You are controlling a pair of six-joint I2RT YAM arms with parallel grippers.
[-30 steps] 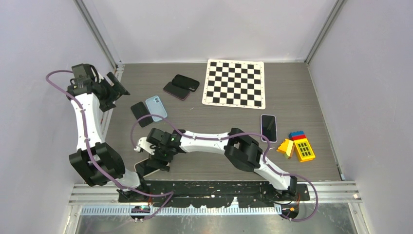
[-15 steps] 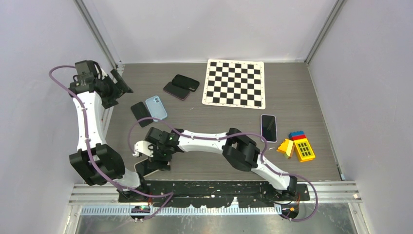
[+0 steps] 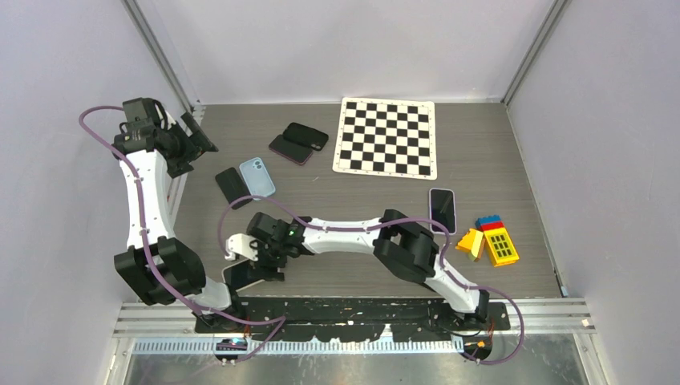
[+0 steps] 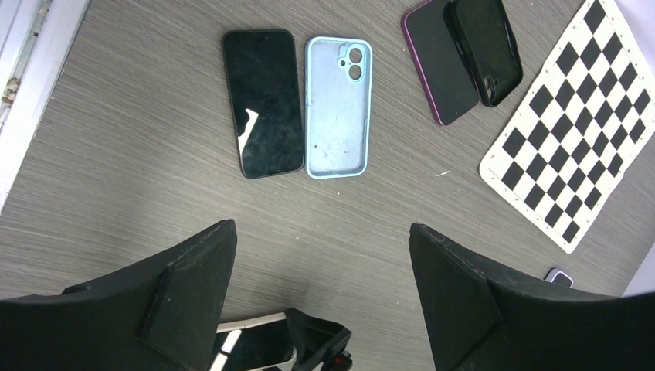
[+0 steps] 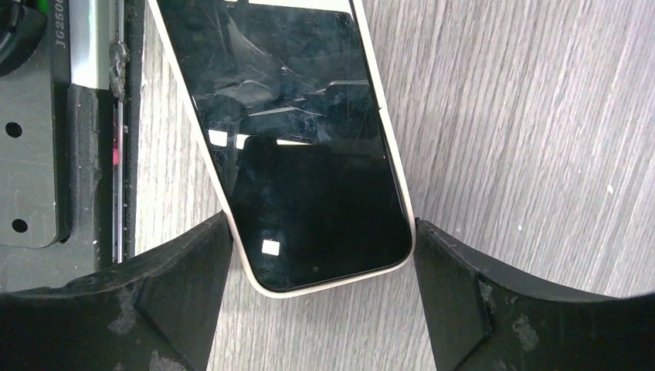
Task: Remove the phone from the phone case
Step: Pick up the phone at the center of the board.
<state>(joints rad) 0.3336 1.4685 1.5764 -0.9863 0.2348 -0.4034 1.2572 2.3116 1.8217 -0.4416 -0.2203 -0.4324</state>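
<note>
A phone in a cream case [image 3: 240, 276] lies screen-up at the table's near-left edge, next to the black base plate. It fills the right wrist view [image 5: 301, 154] and its end shows in the left wrist view [image 4: 255, 349]. My right gripper [image 3: 263, 265] is low over it. In the right wrist view, the gripper [image 5: 320, 232] is open and its fingers straddle the phone's rounded end, close against the case's two long sides. My left gripper [image 3: 200, 138] is raised at the far left. It is open and empty [image 4: 320, 232].
A light blue empty case [image 3: 257, 176] and a bare black phone [image 3: 232, 187] lie side by side at left. A maroon-cased phone [image 3: 289, 150] and black case [image 3: 308, 135], a chessboard mat [image 3: 386, 136], another phone [image 3: 442, 210] and toy blocks [image 3: 491, 241] lie farther off.
My right gripper has turned slightly over the cased phone. My left gripper has moved a little toward the back wall. The phone has not moved.
</note>
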